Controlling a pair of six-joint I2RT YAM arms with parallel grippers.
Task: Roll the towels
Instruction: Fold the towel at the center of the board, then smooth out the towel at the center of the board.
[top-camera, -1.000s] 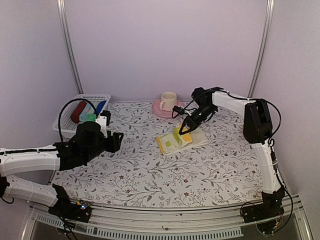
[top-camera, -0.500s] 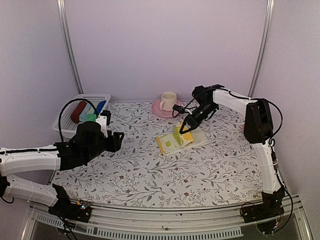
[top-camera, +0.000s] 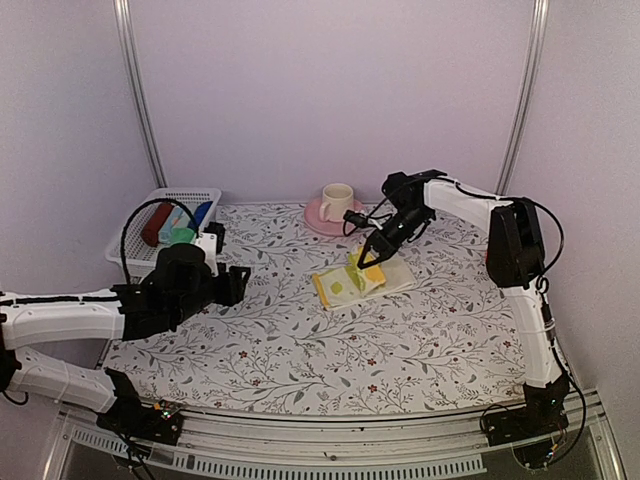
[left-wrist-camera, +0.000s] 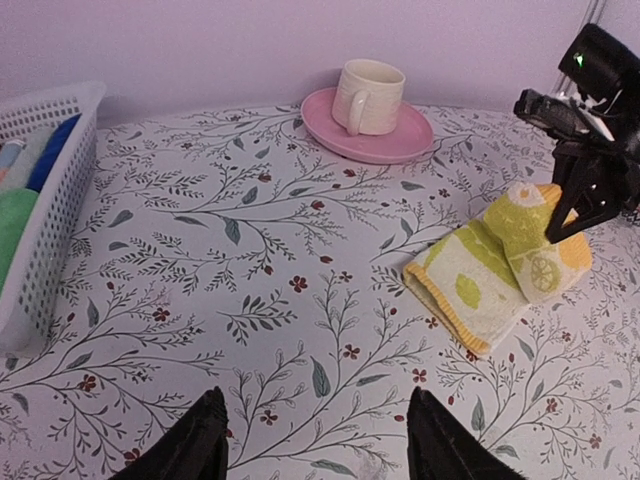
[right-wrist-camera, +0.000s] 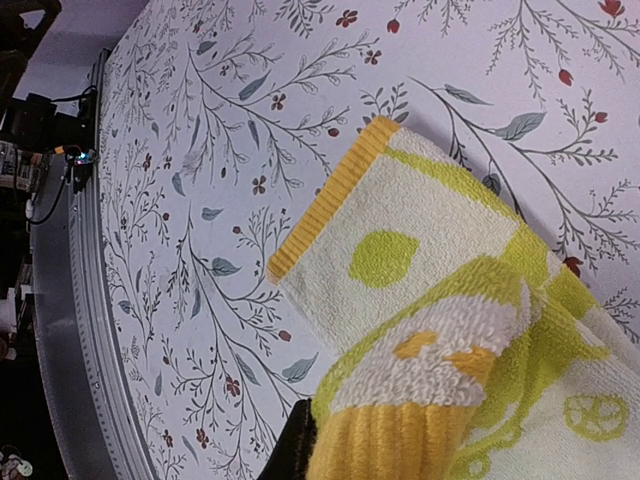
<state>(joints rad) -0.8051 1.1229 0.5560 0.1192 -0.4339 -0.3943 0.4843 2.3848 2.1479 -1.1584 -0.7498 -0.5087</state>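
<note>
At the middle-right of the table (top-camera: 300, 360), the yellow towel (left-wrist-camera: 470, 285) is lying mostly flat, with its far edge lifted and folded back over the flat part. My right gripper (left-wrist-camera: 572, 222) is pinching that raised hem, with its jaws standing narrow on the cloth.

Finding: the rolling of this towel is only beginning. One turn is forming and most of the cloth is lying unrolled. The next move is calling for me to let go of the hem and keep the sides square. The pile looks soft and is likely to spring open if let go early.

My left gripper (left-wrist-camera: 315, 440) is hovering well apart to the left, jaws wide and holding nothing. It is looking free to pin the near edge.

Count: I am finding five towels, the yellow one and four sitting in the basket (left-wrist-camera: 70, 200) at far left. I cannot tell whether the green one is rolled. One red roll (top-camera: 155, 222), one deep blue roll (left-wrist-camera: 55, 150) and one pale blue roll (top-camera: 176, 218) are sharing the basket. Beyond the yellow towel, one cup (left-wrist-camera: 368, 95) is standing on one saucer (left-wrist-camera: 395, 145).
</note>
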